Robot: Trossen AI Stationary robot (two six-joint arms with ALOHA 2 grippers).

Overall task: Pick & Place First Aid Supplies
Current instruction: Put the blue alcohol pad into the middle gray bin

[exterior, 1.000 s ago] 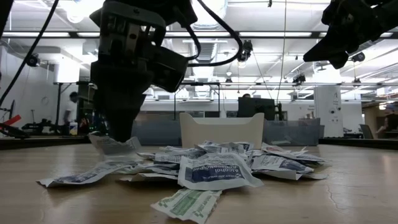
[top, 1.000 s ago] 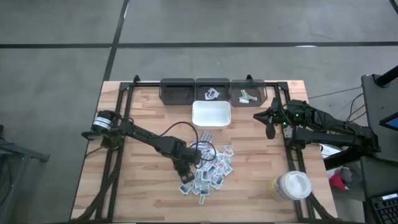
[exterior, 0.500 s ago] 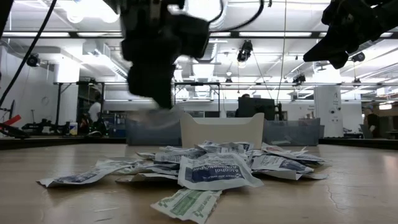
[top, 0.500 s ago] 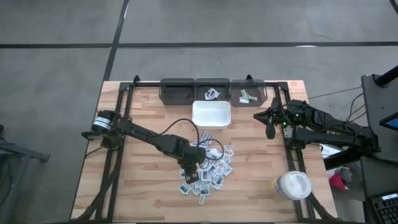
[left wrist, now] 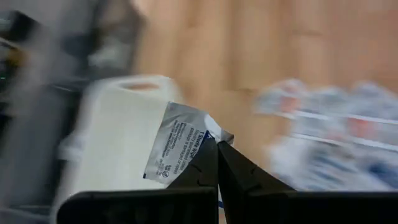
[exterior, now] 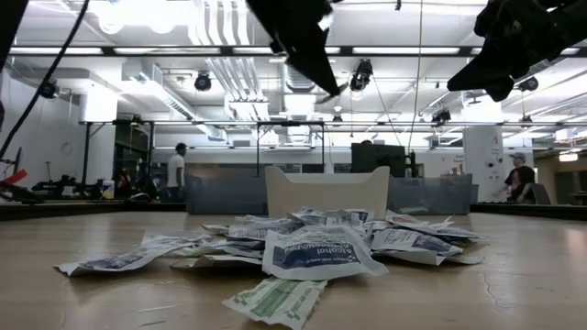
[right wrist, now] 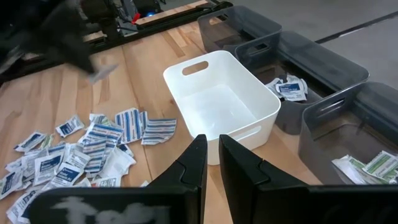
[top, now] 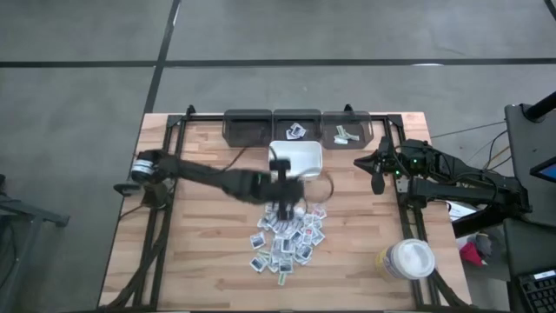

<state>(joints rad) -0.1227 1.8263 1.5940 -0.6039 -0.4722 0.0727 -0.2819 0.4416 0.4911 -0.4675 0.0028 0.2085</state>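
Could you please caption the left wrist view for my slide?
Left gripper, jaws shut on a white packet, above the white tray.

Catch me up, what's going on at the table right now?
The left gripper is shut on a packet and holds it above the table, near the white tray. The rest of the packets lie in a pile on the table. Two of the grey bins behind the tray already hold packets. The right gripper waits at the right side of the table, holding nothing.
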